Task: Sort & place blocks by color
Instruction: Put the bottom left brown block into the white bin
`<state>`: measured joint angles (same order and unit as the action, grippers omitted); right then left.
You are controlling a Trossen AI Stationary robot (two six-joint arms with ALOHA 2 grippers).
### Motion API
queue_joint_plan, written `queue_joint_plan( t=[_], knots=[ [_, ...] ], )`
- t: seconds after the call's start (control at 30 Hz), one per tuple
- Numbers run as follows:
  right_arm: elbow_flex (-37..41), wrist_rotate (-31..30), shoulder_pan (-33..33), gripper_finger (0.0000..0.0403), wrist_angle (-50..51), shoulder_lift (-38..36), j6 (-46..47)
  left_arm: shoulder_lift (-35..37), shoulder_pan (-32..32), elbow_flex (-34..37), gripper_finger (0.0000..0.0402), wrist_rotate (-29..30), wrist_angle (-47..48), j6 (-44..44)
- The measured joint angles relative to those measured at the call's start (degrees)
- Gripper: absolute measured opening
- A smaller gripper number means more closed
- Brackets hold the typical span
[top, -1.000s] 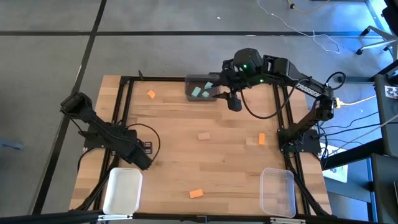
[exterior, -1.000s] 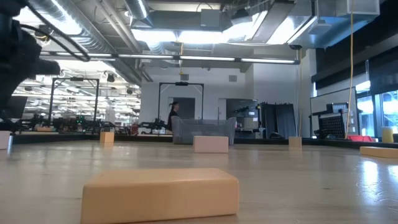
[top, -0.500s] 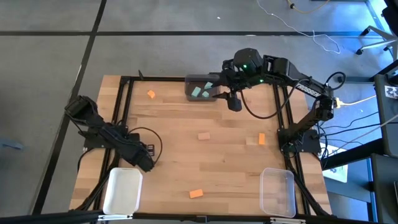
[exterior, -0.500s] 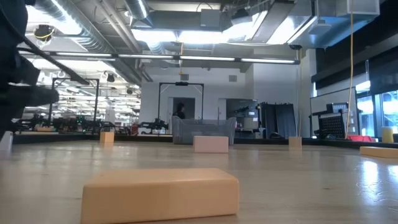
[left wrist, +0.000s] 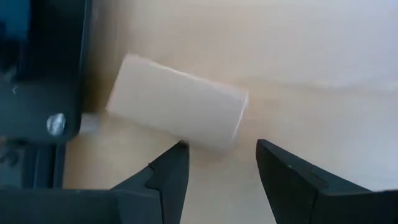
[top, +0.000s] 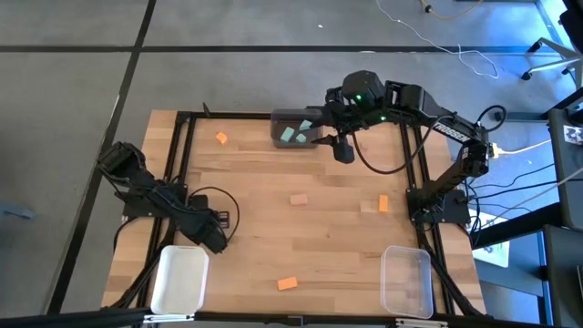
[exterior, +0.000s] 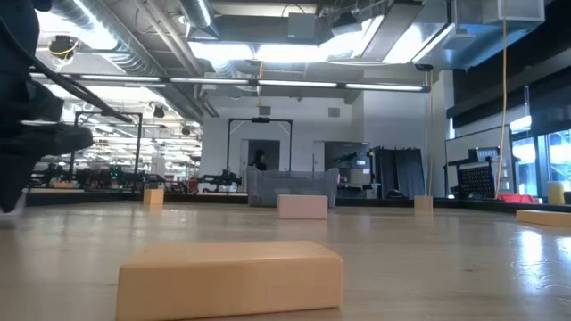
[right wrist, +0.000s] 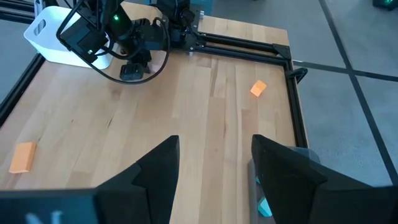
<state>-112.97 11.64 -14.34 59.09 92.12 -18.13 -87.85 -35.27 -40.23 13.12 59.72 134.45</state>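
Bare table (top: 273, 228) lies open mid-board, with only the tan block (top: 298, 199) and orange block (top: 383, 203) as obstacles.

Grey floor (top: 82, 82), bright ceiling lights (exterior: 294, 53), distant workshop racks (exterior: 107, 152)

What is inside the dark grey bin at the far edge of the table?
The dark grey bin holds teal-green blocks; three show clearly. The right gripper arm covers the bin's right end, so more there cannot be seen.
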Motion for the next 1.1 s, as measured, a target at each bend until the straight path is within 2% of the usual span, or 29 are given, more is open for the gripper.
queue_joint_plan(
  t=[0.37, 0.6, 0.67, 0.8, 0.9, 1.1],
  knots=[
    [0.00, 0.00, -0.01, 0.0202, 0.00, 0.00, -0.02, 0.00, 2.64, 0.00, 0.0179, 8.71, 0.47, -5.84],
    [0.00, 0.00, 0.00, 0.0202, 0.01, 0.00, -0.08, 0.17, 2.91, -3.82, 0.0179, 7.32, 2.14, -13.08],
    [0.00, 0.00, -0.01, 0.0202, 0.01, 0.00, -0.09, 0.18, 2.85, -6.46, 0.0179, 6.89, 6.57, -13.59],
    [0.00, 0.00, 0.01, 0.0202, 0.02, 0.00, -0.10, 0.24, 3.06, -11.02, 0.0179, 2.27, 18.79, -13.54],
    [0.00, 0.00, 0.01, 0.0202, 0.02, 0.00, -0.11, 0.26, 3.74, -12.04, 0.0179, 1.25, 23.56, -14.72],
    [0.00, 0.00, -0.01, 0.0202, 0.02, 0.00, -0.14, 0.26, 7.38, -11.85, 0.0179, -3.79, 23.25, -28.34]
  ],
)
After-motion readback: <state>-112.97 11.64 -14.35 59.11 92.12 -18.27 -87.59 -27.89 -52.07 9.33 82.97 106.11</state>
